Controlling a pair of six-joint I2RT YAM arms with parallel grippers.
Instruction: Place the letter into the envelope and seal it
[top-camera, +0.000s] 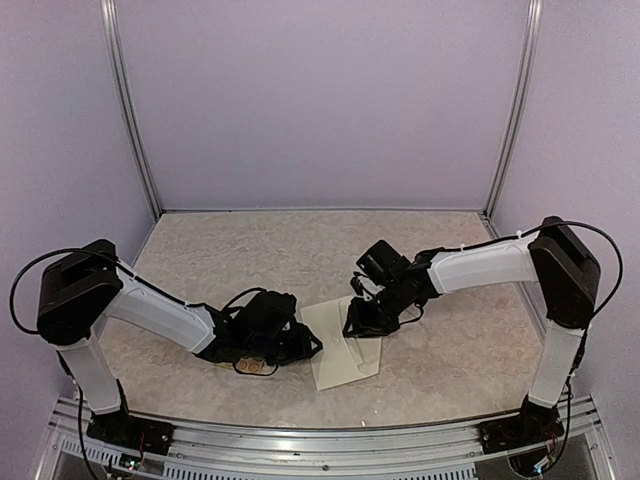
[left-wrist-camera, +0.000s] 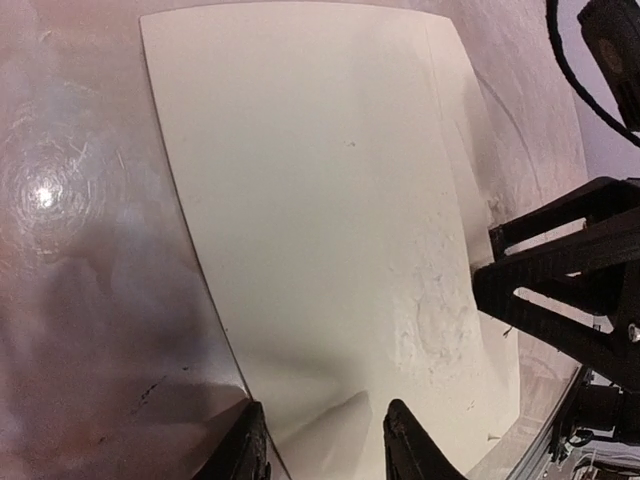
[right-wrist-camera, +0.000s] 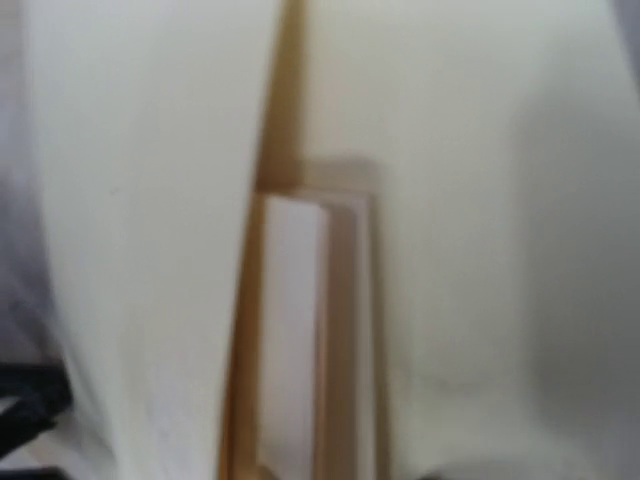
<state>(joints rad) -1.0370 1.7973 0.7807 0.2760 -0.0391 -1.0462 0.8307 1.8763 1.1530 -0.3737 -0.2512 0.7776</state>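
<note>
L gripper (left-wrist-camera: 326, 442) fingers straddle envelope (left-wrist-camera: 320, 200) edge; top cam can't resolve.

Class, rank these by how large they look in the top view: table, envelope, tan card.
1. Table
2. Envelope
3. Tan card, smallest as seen, but mostly hidden, so its full size is unsure.

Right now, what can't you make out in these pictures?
- Letter: seen in no view; if it is inside the envelope, the paper hides it.
- Right wrist view: blurred, too close; the tan strip cannot be identified.
- Top view: a tan thing under the left gripper is partly covered and too small.
- Top view: the right gripper covers the envelope's far end.
</note>
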